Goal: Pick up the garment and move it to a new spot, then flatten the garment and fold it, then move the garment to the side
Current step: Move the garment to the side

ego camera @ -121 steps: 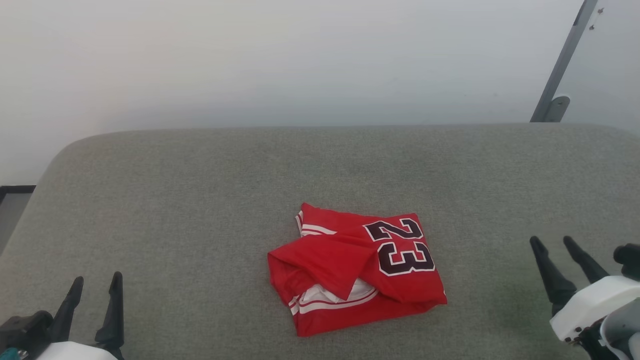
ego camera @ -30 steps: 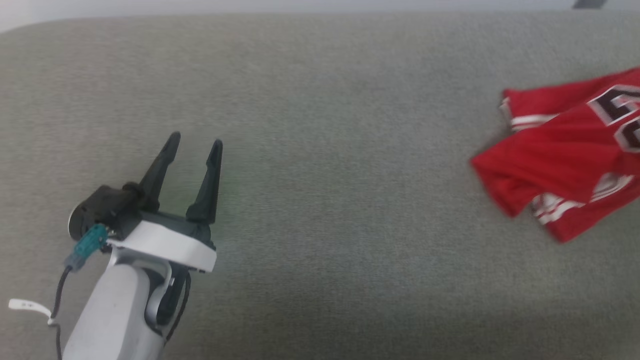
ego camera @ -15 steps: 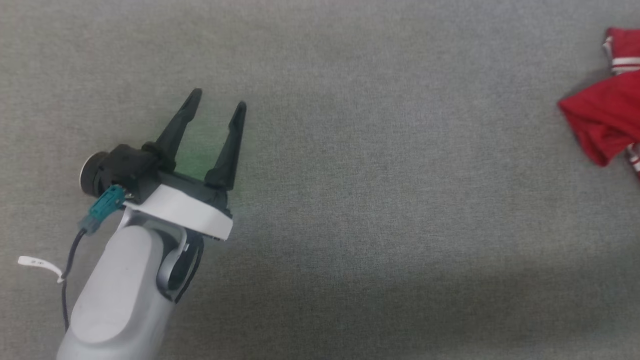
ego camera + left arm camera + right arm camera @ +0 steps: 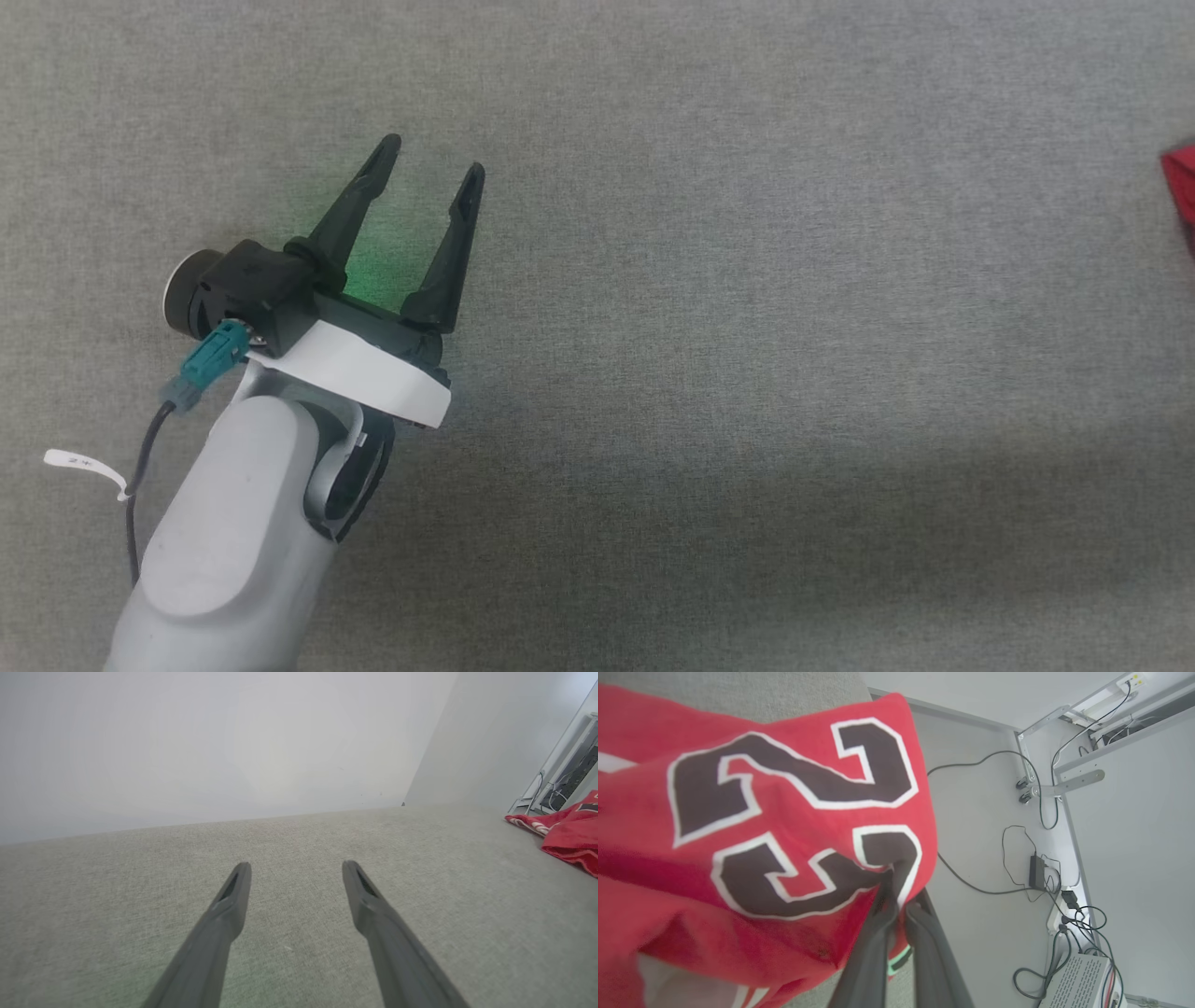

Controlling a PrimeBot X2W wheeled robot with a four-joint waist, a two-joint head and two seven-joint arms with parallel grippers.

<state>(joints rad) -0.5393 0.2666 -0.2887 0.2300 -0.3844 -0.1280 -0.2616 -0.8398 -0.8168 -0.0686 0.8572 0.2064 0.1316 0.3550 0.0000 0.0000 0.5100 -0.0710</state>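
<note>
Close to the right wrist camera, the right gripper [image 4: 900,895] is pinching the red jersey [image 4: 761,812], its two dark fingers pressed together on a fold beside the dark, white-edged number 23. It is probably holding the cloth at an edge so that the rest can trail behind while it is being carried to a new spot. Whether the jersey is hanging wholly clear of the grey woven surface [image 4: 738,690] I cannot tell.

Farther left, the left gripper [image 4: 433,157] is hovering low over that surface with its jaws spread wide and nothing between them, probably waiting to help flatten the cloth. A green glow is showing on the fabric between its fingers. In the head view a sliver of the jersey is peeking in at the far right edge, well apart from this gripper.

Beyond the surface, a white wall [image 4: 187,742] is rising. On the floor past the jersey, black cables [image 4: 994,858], a power adapter [image 4: 1037,870] and a pale metal bracket [image 4: 1069,781] are lying. They are off the surface, so the jersey's own bunched folds seem the likelier hindrance.
</note>
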